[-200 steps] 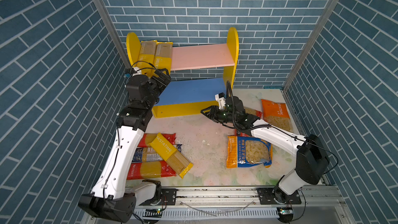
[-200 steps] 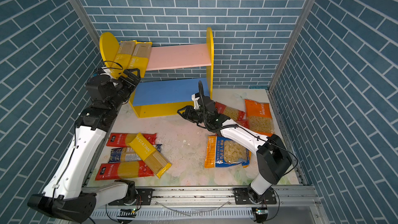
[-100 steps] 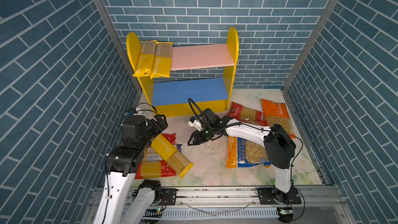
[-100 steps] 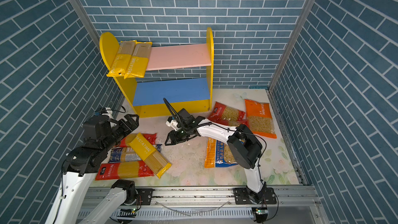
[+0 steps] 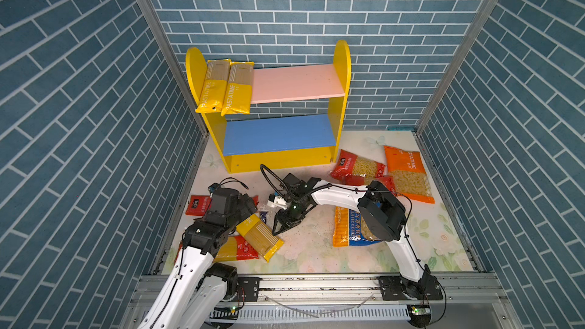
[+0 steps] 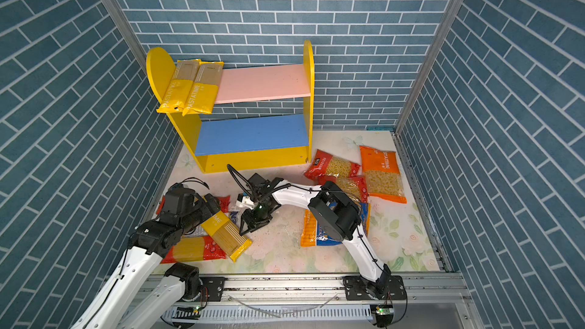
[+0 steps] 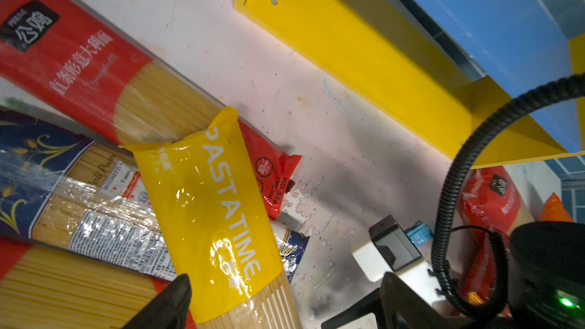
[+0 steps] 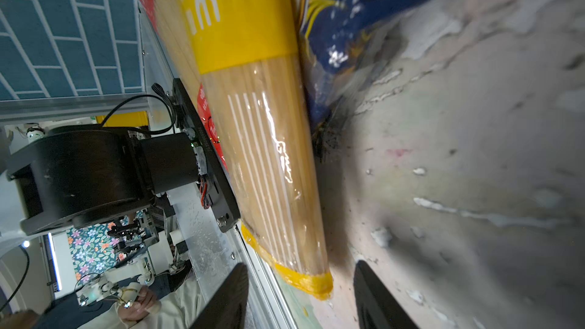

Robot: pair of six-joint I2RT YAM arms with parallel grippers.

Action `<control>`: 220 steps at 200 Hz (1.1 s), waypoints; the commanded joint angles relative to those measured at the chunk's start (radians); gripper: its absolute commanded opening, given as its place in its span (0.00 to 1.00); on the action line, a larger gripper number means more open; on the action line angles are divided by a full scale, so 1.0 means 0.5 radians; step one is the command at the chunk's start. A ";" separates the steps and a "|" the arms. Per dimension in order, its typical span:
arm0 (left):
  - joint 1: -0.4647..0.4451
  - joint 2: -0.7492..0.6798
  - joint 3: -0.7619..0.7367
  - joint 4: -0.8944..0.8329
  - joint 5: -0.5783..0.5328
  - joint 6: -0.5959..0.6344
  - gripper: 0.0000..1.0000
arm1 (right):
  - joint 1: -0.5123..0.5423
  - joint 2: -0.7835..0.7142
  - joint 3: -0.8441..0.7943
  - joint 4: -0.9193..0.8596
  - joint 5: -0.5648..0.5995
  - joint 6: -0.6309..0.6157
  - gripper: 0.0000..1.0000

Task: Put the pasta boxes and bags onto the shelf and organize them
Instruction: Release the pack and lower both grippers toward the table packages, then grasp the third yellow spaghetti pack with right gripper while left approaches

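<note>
Two spaghetti packs point(image 5: 236, 87) lie on the shelf point(image 5: 297, 83) — left end.

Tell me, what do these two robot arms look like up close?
Both arms pair smooth white tube segments, left arm and right arm, with chunky black joint housings. Thin black cables run along them; a ribbed black hose loops over the right wrist, beside a small white block and a green light. The fingers are black and tapered.

Blue brick walls point(image 5: 316, 11), floral tabletop point(image 5: 311, 250) — metal rail point(image 5: 316, 283)
</note>
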 commanded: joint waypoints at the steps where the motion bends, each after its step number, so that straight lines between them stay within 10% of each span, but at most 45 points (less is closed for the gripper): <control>1: -0.032 -0.026 -0.075 0.093 -0.103 -0.070 0.94 | 0.035 0.126 0.105 -0.027 -0.088 -0.087 0.55; 50: -0.032 -0.048 -0.090 0.124 -0.157 -0.074 0.94 | 0.075 0.435 0.414 -0.072 -0.143 -0.079 0.51; 84: -0.032 0.072 0.107 0.090 -0.182 0.060 0.94 | 0.093 0.365 0.396 -0.063 -0.096 -0.138 0.31; 135: -0.032 0.203 0.327 0.084 -0.166 0.184 0.94 | -0.025 -0.028 -0.029 0.316 0.001 0.005 0.03; 220: -0.385 0.349 0.189 0.312 -0.048 0.063 0.94 | -0.521 -0.824 -1.034 0.626 0.317 0.335 0.00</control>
